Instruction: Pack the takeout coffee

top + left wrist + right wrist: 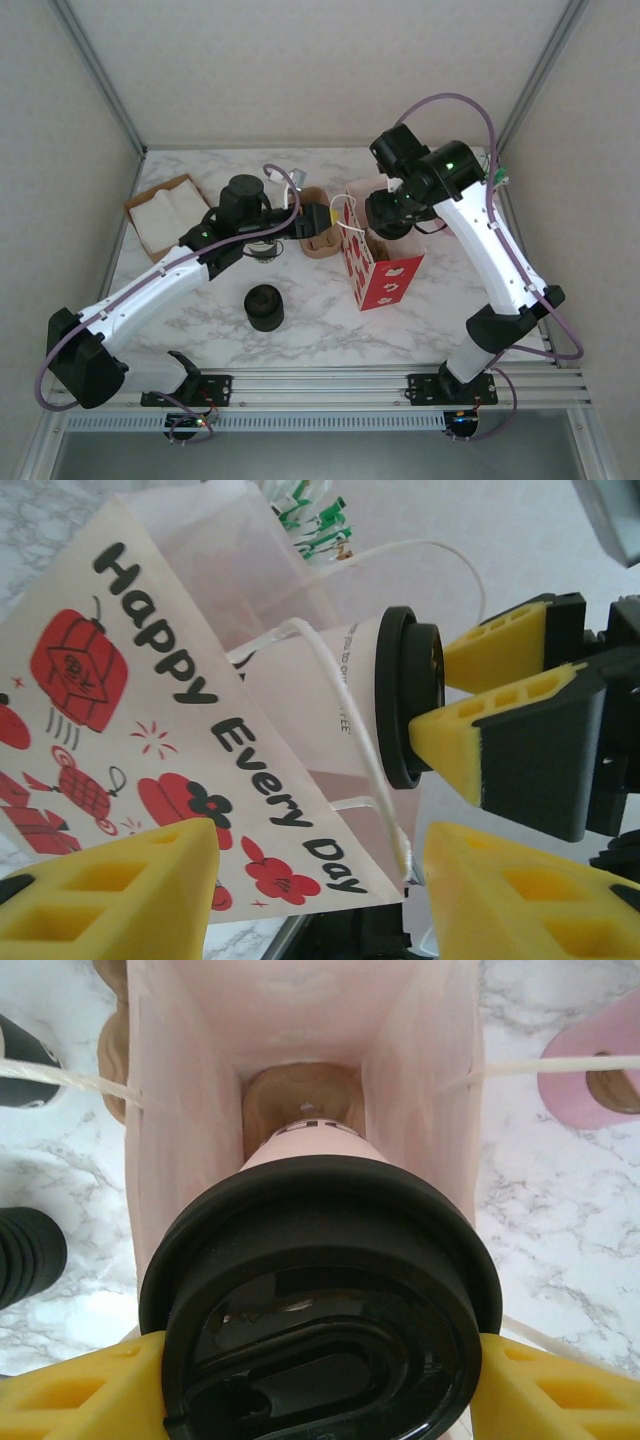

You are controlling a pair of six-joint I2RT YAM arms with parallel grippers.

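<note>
Toward the near edge of the marble surface (450, 310), left of its middle, sits a squat stack of black lids (264, 307). Beyond it, about mid-surface and a little to the right, the red-and-white bag (385, 275) stands upright with its mouth open. The left gripper (322, 860) hangs at the bag's left rim, its fingers spread with nothing clamped between them. A white string handle (352, 730) loops just in front of it. The right gripper (452, 695) is over the bag's mouth, pinching the black lid of the takeout coffee (320, 1290) from both sides. The cup points down into the bag, its body already past the rim. A brown shape (300, 1100) lies on the bag's floor, perhaps a cardboard holder. A brown cardboard carrier (318, 245) rests just left of the bag, and a brown tray of white napkins (165, 215) lies by the left edge, toward the far corner.
</note>
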